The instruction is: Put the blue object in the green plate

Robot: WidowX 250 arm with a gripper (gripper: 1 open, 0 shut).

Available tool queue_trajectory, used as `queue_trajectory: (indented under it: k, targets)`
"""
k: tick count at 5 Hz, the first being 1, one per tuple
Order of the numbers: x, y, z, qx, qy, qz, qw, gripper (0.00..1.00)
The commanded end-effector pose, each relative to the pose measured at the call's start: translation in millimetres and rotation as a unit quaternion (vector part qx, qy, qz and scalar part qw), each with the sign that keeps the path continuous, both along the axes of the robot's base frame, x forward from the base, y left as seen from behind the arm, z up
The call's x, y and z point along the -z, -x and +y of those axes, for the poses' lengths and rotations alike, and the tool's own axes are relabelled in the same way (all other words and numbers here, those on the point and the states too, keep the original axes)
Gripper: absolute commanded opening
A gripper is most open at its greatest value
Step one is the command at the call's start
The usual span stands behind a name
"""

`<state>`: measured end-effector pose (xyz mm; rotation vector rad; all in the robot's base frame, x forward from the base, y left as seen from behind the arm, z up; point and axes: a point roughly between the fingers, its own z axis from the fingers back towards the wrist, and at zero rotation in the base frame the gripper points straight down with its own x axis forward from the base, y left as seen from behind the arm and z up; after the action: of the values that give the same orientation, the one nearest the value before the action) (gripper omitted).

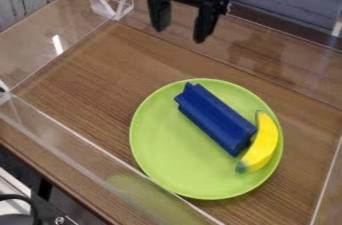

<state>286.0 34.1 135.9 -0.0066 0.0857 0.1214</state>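
Wood-grain desk [94, 79] inside clear walls: at upper left the tool [182, 21] hangs released and empty (fingers pointing down). Rightward, the blue object [214, 117] lies on the green plate [160, 139], seemingly touching a yellow banana toy [262, 141]. Placement looks finished; nothing remains but retreat.

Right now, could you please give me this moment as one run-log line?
gripper: open, empty, above table's far side | blue object: lying in green plate | yellow banana toy: on plate beside it
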Motion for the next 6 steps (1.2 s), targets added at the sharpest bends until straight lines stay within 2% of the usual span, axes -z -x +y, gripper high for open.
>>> queue_trajectory:
  k: [1,2,4,5,6]
  targets:
    - [-34.8,-11.2,3.6,-0.005,-0.006,-0.051,0.9987,1.0]
    - [-43.4,-4.6,-3.9,-0.009,0.002,-0.054,0.9985,1.0]
    - [-29.8,14.2,8.1,0.027,0.016,-0.051,0.9982,1.0]
    - [-28.5,15.9,13.2,0.048,0.014,-0.058,0.9971,1.0]
    - [-20.6,15.8,2.3,0.074,0.013,-0.066,0.995,1.0]
